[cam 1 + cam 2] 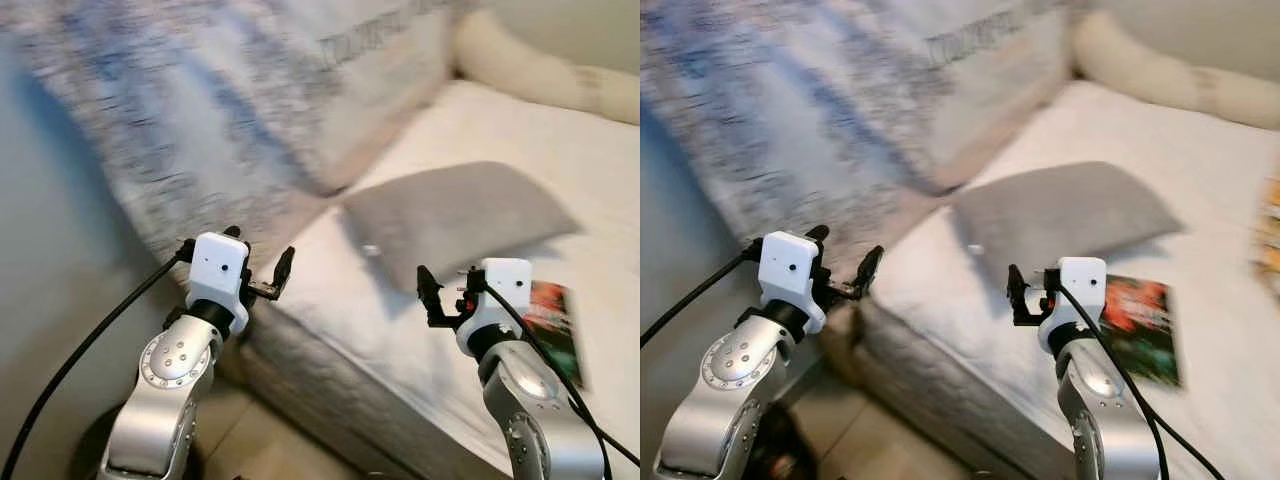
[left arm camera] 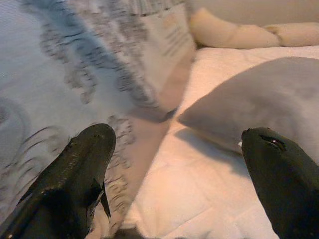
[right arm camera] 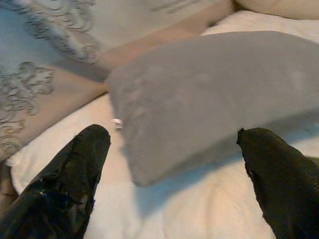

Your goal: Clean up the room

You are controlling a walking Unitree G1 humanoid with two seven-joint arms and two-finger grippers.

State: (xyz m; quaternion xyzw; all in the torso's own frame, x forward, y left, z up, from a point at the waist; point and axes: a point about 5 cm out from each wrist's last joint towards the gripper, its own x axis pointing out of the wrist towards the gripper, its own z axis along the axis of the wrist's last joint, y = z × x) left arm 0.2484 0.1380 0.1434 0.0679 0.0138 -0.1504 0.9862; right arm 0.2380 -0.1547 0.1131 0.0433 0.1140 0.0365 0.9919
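Grey pillow (image 3: 209, 94) blurred; book (image 1: 1140, 325) cover unreadable.

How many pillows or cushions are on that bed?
3 that I can make out: a grey cushion lying flat mid-bed, a large patterned pillow propped at the left, and a long cream bolster along the back. Blur may hide others.

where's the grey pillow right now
The grey pillow lies flat on the white bed, ahead of the right gripper, with the patterned cushion to its left and a colourful book to its right.
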